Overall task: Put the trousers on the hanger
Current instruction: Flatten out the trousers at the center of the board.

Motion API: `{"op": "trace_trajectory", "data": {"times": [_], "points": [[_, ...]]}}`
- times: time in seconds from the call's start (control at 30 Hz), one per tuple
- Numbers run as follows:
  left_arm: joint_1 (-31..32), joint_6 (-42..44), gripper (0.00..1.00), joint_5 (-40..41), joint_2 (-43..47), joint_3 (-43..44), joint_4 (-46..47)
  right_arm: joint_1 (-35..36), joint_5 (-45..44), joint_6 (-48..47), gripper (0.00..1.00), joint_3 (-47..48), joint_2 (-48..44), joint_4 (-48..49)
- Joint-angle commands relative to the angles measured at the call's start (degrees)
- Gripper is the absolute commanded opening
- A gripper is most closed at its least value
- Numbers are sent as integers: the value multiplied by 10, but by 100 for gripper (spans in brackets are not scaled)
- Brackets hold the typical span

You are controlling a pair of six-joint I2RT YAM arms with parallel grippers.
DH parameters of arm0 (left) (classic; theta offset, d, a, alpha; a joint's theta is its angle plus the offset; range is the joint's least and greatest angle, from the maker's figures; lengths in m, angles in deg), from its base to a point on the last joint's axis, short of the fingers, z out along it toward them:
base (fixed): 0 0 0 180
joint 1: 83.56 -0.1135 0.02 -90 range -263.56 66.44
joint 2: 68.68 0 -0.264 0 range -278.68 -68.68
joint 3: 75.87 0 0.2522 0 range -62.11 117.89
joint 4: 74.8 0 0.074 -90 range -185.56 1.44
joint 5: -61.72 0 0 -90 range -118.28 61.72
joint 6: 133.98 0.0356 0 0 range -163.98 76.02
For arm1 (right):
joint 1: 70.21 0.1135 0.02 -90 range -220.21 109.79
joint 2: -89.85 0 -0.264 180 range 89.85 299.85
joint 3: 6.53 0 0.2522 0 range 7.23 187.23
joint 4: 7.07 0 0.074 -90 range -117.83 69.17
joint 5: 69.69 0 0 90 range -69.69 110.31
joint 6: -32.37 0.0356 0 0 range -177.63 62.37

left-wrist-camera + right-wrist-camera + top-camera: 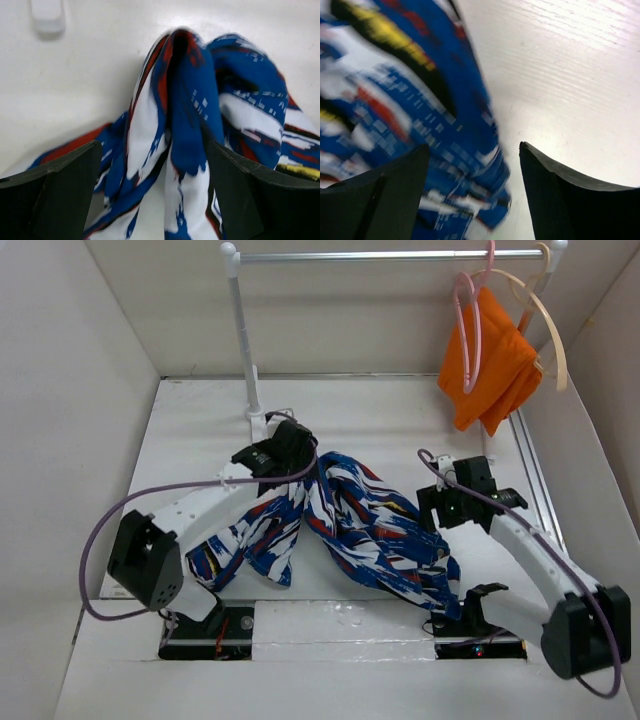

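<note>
Claws: our left claw (155,167) and right claw (475,167) both gape, gripping nothing.
Risk: we may pinch bunched trousers (350,525) unevenly, missing the hanger (457,305).

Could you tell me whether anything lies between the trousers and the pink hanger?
Nothing visible lies between the trousers and the hanger, but an orange cloth hangs right at that hanger's loop on the rail.

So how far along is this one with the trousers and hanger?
Done: nothing yet; the trousers lie crumpled on the table, the pink hanger hangs on the rail without them. In hand: left gripper open astride a fold, right gripper open at the cloth's edge, neither gripping. Left: grasp, lift, drape over the hanger.
</note>
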Motion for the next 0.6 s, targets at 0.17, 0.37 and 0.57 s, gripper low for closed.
{"op": "trace_trajectory", "data": {"times": [0.17,0.37,0.57], "points": [[-19,115,79,-90,-124,128,44,-34,48,24,82,-52,125,218],[-95,96,19,-142,-61,-36,106,-39,162,29,12,-72,157,279],[-215,128,0,-174,32,-99,95,-33,46,10,0,113,24,147]]}}
